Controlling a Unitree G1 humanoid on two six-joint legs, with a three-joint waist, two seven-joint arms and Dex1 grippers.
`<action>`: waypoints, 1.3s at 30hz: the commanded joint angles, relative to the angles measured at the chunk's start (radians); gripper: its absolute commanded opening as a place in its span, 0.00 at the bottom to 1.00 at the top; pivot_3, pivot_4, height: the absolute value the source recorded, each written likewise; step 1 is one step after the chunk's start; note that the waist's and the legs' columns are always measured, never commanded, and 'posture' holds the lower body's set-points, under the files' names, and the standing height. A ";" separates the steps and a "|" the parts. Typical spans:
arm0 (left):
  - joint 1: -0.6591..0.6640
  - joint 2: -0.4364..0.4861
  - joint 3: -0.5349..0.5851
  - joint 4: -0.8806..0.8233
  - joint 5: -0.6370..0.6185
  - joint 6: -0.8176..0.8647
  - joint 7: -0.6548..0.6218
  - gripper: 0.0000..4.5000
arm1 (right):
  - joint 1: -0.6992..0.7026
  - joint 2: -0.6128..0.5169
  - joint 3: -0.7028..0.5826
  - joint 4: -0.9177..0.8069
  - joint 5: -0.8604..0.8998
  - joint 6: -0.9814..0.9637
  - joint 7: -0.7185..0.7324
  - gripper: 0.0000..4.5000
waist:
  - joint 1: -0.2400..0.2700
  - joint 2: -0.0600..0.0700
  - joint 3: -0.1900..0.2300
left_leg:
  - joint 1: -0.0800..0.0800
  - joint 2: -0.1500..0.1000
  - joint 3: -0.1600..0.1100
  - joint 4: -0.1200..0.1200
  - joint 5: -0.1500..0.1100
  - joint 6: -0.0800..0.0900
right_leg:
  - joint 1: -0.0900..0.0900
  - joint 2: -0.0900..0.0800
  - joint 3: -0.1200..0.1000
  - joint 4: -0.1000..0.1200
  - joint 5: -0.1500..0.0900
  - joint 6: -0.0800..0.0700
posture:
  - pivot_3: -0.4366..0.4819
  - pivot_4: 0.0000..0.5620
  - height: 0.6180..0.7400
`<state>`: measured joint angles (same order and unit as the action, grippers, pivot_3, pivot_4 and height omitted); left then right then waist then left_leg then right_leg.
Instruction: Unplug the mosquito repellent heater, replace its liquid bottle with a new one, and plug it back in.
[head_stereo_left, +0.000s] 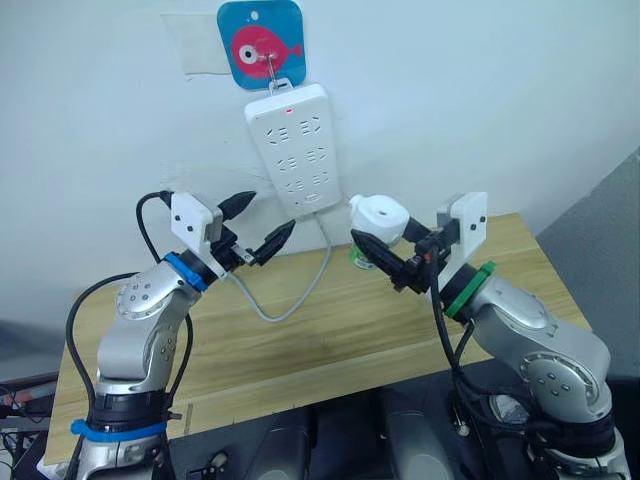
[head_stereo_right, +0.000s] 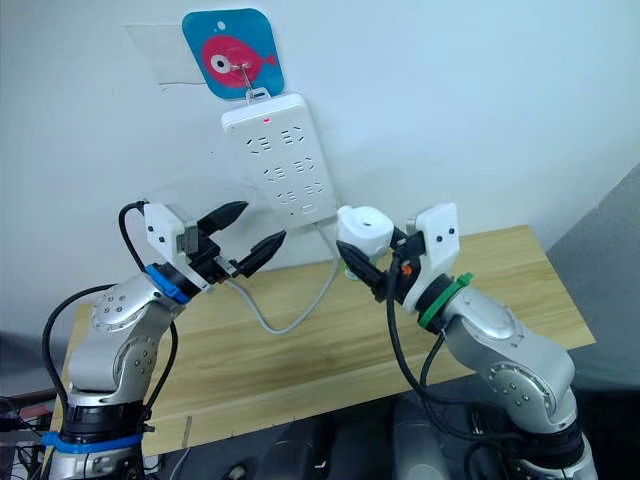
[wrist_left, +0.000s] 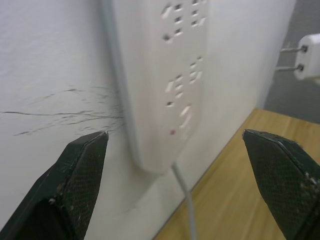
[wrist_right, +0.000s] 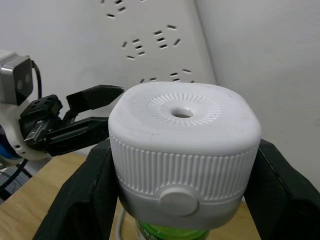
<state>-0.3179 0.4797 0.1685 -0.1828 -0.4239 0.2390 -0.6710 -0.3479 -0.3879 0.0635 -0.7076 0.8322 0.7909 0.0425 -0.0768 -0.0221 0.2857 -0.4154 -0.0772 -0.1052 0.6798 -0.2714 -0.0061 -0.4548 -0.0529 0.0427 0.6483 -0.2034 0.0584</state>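
Power strip (head_stereo_left: 296, 149) on wall behind table (head_stereo_left: 330, 330), heater (head_stereo_left: 380, 218) to its right

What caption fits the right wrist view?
Right gripper clamps the mosquito repellent heater before the wall-hung power strip.

No readable text, brand or number appeared anywhere. The blue hook plate (head_stereo_left: 260, 42) on the wall bore only a pink fish picture, without lettering.

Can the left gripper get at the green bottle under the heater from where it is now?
Probably yes. The left gripper is open, and nothing lies between it and the mosquito repellent heater, held off the table by the right gripper. The green bottle shows below it, partly flanked by black fingers.
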 joint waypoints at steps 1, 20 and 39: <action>-0.069 0.005 -0.022 0.077 0.035 -0.071 -0.033 1.00 | -0.037 0.009 -0.020 -0.019 -0.012 -0.014 0.014 0.66 | 0.001 0.000 0.000 | 0.000 0.000 0.000 0.000 0.000 0.000 | 0.000 0.000 0.000 0.000 0.000 0.000 | 0.34 0.47 1.00; -0.323 -0.059 -0.075 0.364 -0.006 -0.129 -0.207 1.00 | -0.038 -0.001 -0.017 -0.033 -0.091 -0.008 0.058 0.66 | 0.042 -0.001 0.000 | 0.000 -0.001 -0.004 0.002 0.004 -0.002 | 0.002 -0.001 -0.004 0.000 0.005 -0.002 | 0.29 0.46 1.00; -0.316 -0.055 -0.068 0.300 -0.061 -0.022 -0.199 0.29 | -0.068 0.040 0.047 0.000 -0.220 -0.021 0.080 0.66 | 0.011 -0.001 -0.001 | -0.001 0.000 0.000 0.000 0.004 -0.002 | -0.001 0.000 -0.001 -0.001 0.005 -0.002 | 0.32 0.43 1.00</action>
<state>-0.6228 0.4232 0.0866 0.1438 -0.4783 0.2079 -0.8810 -0.3990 -0.3548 0.1061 -0.6858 0.6315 0.7960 0.1111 -0.0661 -0.0230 0.2848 -0.4160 -0.0772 -0.1056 0.6801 -0.2677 -0.0079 -0.4555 -0.0528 0.0416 0.6474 -0.1985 0.0562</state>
